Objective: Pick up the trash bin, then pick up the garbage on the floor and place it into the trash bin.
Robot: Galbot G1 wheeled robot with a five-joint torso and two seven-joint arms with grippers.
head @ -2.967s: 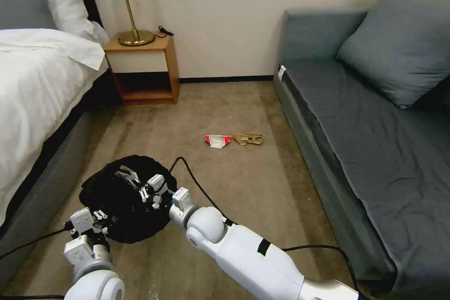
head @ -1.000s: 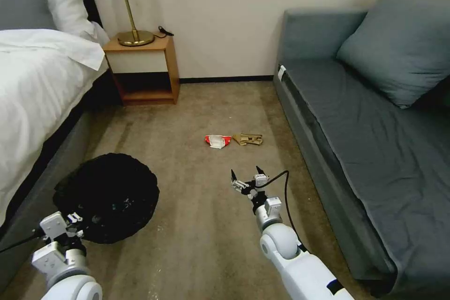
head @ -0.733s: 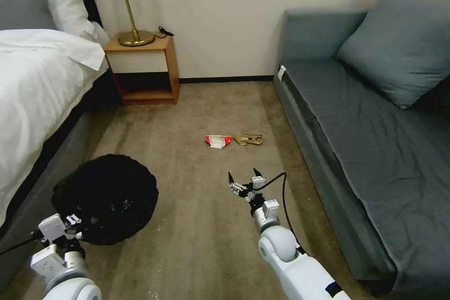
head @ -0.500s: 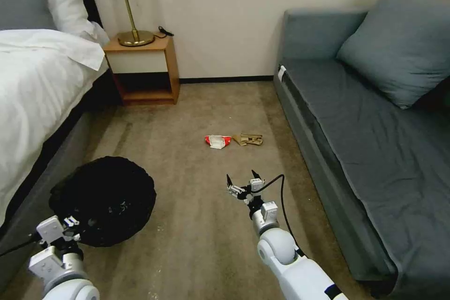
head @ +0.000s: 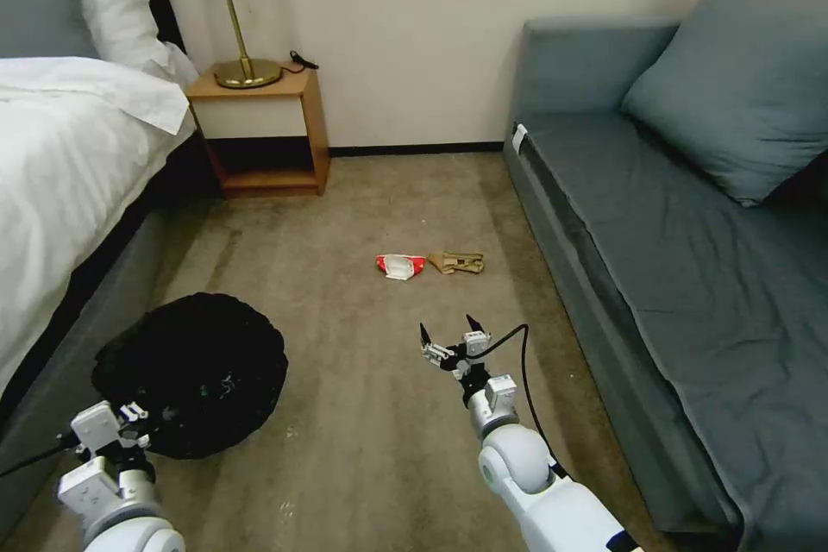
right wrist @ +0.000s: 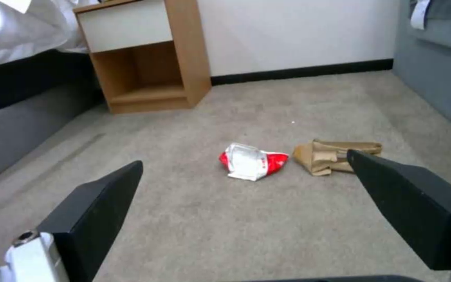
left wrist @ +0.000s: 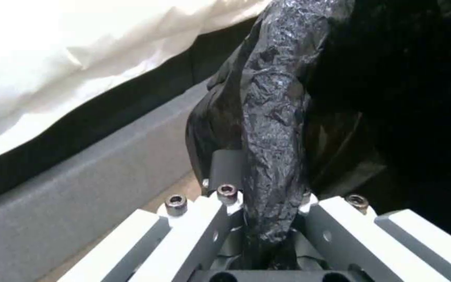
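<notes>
The trash bin, round and black with a crinkled bag liner, sits low at the left beside the bed. My left gripper is at its near rim. In the left wrist view the left gripper is shut on a fold of the trash bin's bag-covered rim. My right gripper hovers open over the carpet, pointing at the garbage. The garbage is a red-and-white packet and a brown paper scrap side by side. From the right wrist, the packet and scrap lie just beyond the spread black fingers.
A bed with white linen runs along the left. A grey sofa lines the right. A wooden nightstand with a brass lamp stands at the far wall. Open carpet lies between bin and litter.
Three seconds ago my right gripper was over the bin's mouth; it has swung right over the carpet and stands open. The bin, held by the left gripper, has shifted slightly left and nearer.
</notes>
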